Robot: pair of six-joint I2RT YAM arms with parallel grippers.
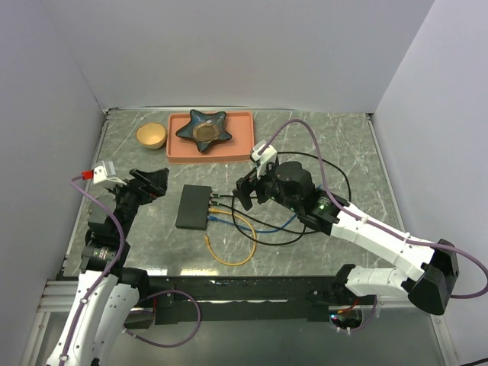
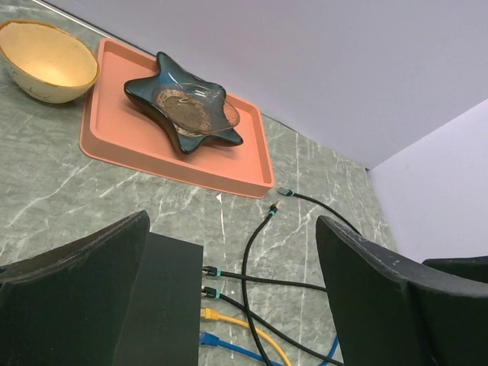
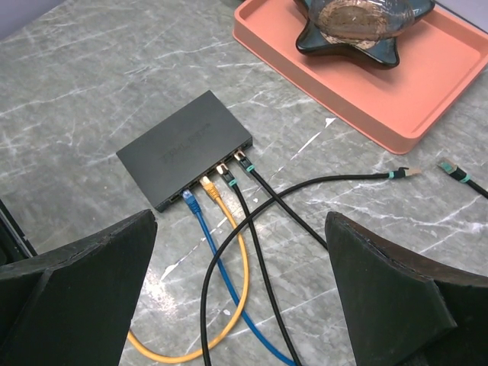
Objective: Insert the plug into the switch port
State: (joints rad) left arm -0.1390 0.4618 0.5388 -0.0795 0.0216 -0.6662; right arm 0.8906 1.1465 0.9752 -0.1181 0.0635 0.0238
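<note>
The switch port [image 1: 193, 207] is a flat black box on the marble table, also in the right wrist view [image 3: 183, 145] and the left wrist view [image 2: 164, 305]. Two black plugs [image 3: 242, 162], a yellow one [image 3: 208, 187] and a blue one [image 3: 188, 200] sit in its sockets. Two loose black plugs with teal collars [image 3: 404, 172] [image 3: 451, 166] lie near the tray corner, both showing in the left wrist view [image 2: 274, 206]. My left gripper [image 1: 152, 183] [image 2: 232, 229] hangs open left of the box. My right gripper [image 1: 245, 194] [image 3: 240, 221] is open above the cables, holding nothing.
An orange-pink tray [image 1: 240, 146] at the back holds a dark star-shaped dish [image 1: 203, 128]. A tan bowl [image 1: 151, 135] stands to its left. Yellow [image 1: 236, 255], blue and black cables loop over the table to the right of the box. Walls close in the sides.
</note>
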